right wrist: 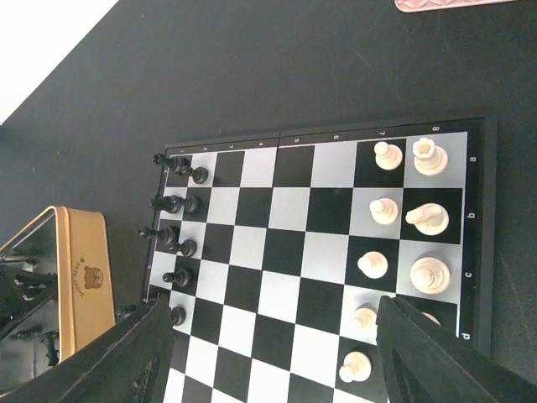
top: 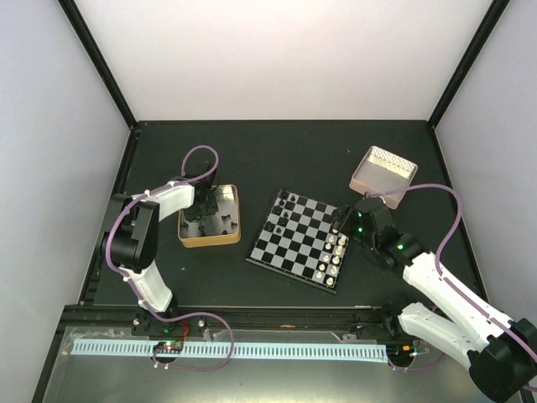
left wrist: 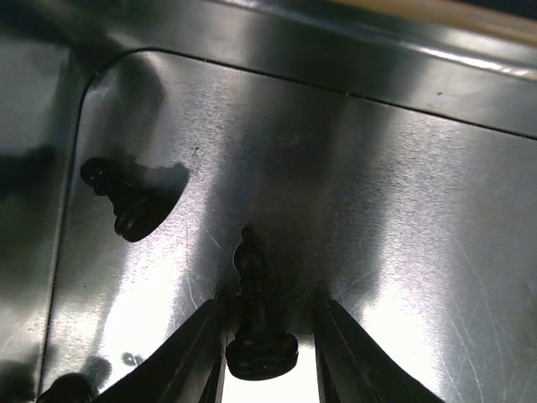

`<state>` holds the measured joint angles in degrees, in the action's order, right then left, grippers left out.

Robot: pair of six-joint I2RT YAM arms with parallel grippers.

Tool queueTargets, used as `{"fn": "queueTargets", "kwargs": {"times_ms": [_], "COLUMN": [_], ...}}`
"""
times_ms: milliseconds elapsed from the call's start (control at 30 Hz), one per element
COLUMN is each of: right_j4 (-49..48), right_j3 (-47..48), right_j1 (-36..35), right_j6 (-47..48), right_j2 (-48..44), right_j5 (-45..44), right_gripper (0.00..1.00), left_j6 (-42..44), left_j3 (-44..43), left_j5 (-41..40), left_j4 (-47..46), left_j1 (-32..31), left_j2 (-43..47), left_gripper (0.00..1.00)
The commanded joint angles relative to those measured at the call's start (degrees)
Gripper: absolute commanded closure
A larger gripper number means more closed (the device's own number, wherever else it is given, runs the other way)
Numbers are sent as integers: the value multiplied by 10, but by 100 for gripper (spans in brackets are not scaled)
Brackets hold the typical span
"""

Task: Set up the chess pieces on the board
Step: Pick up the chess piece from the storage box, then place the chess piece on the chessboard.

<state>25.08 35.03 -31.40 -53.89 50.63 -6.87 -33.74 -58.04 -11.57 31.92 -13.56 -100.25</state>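
Left gripper [left wrist: 268,306] is sitting in the gold tin [top: 210,243], jaws narrowly straddling a black chess piece [left wrist: 256,315] (can't tell if pinching), and its slick floor is begging the piece to skid or tip. Right gripper [right wrist: 268,357] is hovering over the board [right wrist: 289,210], jaws spread wide; I'm only reading rim letters and numbers.
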Motion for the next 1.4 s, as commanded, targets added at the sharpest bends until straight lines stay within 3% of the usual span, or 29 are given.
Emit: {"fn": "queueTargets", "kwargs": {"times_ms": [0, 167, 333, 467, 633, 867, 1067, 1200, 1367], "right_j4": [2, 3, -3, -59, -148, -262, -394, -401, -394], "right_j3": [17, 16, 16, 15, 31, 65, 71, 81, 84], "right_j1": [3, 3, 3, 3, 3, 3, 2, 2, 2], "right_j6": [4, 4, 12, 48, 108, 88, 31, 21, 10], "right_j2": [2, 0, -4, 3, 47, 114, 122, 122, 127], "right_j5": [0, 3, 19, 90, 250, 426, 522, 542, 556], "right_gripper": [33, 33, 33, 32, 31, 24, 23, 25, 37], "left_j6": [-10, 4, 29, 58, 101, 161, 172, 184, 194], "left_j3": [20, 28, 44, 59, 66, 77, 83, 74, 70], "left_j5": [3, -3, 14, 114, 291, 558, 667, 733, 760], "left_j4": [-28, -46, -60, -67, -99, -210, -293, -304, -305], "left_j1": [3, 5, 4, -7, -36, -97, -147, -163, -173], "left_j2": [6, 11, 49, 116, 211, 298, 311, 302, 301], "left_gripper": [70, 82, 84, 84, 83, 81, 81, 81, 81]}}
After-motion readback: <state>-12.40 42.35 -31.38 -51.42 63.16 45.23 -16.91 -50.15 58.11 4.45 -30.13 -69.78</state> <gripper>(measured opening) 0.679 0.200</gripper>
